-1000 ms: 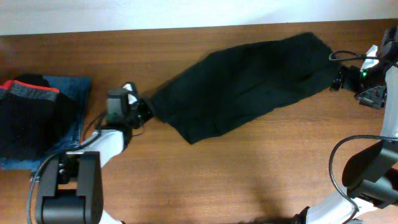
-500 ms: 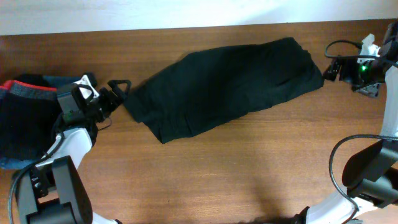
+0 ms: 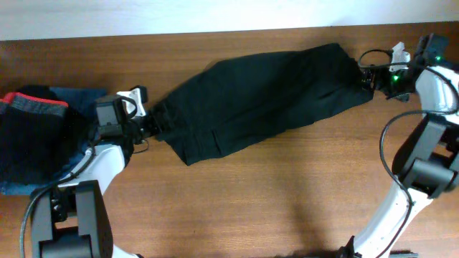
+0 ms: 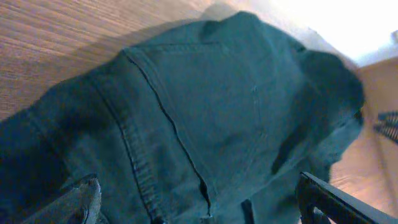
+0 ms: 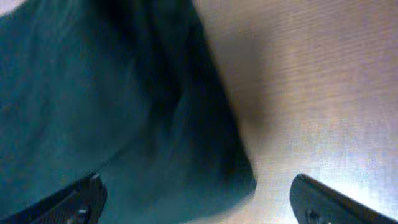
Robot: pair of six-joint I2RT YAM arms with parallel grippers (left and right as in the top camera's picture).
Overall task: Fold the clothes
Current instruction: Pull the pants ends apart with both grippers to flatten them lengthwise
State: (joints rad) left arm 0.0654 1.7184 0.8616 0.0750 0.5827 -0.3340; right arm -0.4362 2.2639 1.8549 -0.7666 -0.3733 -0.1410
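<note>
**Spread wide at both ends**

The clothes (image 3: 265,93) lay stretched aslant across the bench (image 3: 287,201). My left end effector (image 3: 149,123) stood spread at their left end, and my right end effector (image 3: 367,76) stood spread at their right end.

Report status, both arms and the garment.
Black garment laid out long. Left gripper open at one end, right gripper open at the other. Jeans pile off to the side, apart.
</note>
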